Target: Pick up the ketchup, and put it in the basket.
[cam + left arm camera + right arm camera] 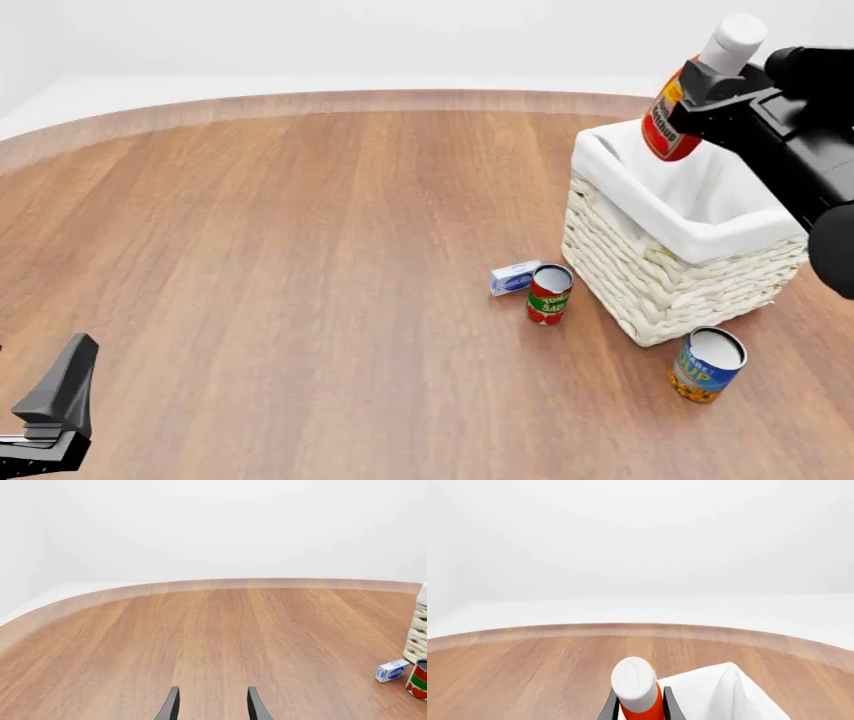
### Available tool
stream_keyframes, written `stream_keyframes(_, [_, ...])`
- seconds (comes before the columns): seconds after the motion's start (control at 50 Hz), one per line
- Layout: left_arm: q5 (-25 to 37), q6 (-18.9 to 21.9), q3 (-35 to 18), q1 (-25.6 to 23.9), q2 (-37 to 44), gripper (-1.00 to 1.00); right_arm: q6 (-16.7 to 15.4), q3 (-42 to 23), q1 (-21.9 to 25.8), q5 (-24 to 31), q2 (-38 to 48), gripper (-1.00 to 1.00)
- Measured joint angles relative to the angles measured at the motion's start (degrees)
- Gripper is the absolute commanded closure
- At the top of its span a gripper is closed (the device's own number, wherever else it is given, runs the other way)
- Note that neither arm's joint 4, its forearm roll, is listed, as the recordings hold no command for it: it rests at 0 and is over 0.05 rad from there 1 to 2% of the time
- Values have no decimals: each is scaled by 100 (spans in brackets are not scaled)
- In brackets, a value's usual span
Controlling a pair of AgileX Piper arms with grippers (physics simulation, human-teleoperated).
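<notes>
The ketchup [681, 105], a red bottle with a white cap, hangs tilted in the air above the far left part of the basket [667, 280]. My right gripper [694, 95] is shut on the ketchup's upper body; the right wrist view shows the ketchup [639, 690] between the right gripper's [640, 706] dark fingers, with the basket's white liner [720, 695] just beyond. My left gripper [54, 400] rests low at the near left of the table, and in its wrist view the left gripper [210, 705] is open and holds nothing.
A red-and-green tomato sauce can [549, 294] and a small blue-and-white box [513, 277] stand just left of the basket. A blue-and-yellow can [706, 365] stands in front of the basket. The wooden table's curved edge [334, 100] runs along the far side.
</notes>
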Motion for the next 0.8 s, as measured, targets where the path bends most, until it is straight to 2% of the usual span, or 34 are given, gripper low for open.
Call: stream_keyframes(0.8, [0, 0, 0, 0, 0, -100, -38, 183, -601, -210, 558, 100])
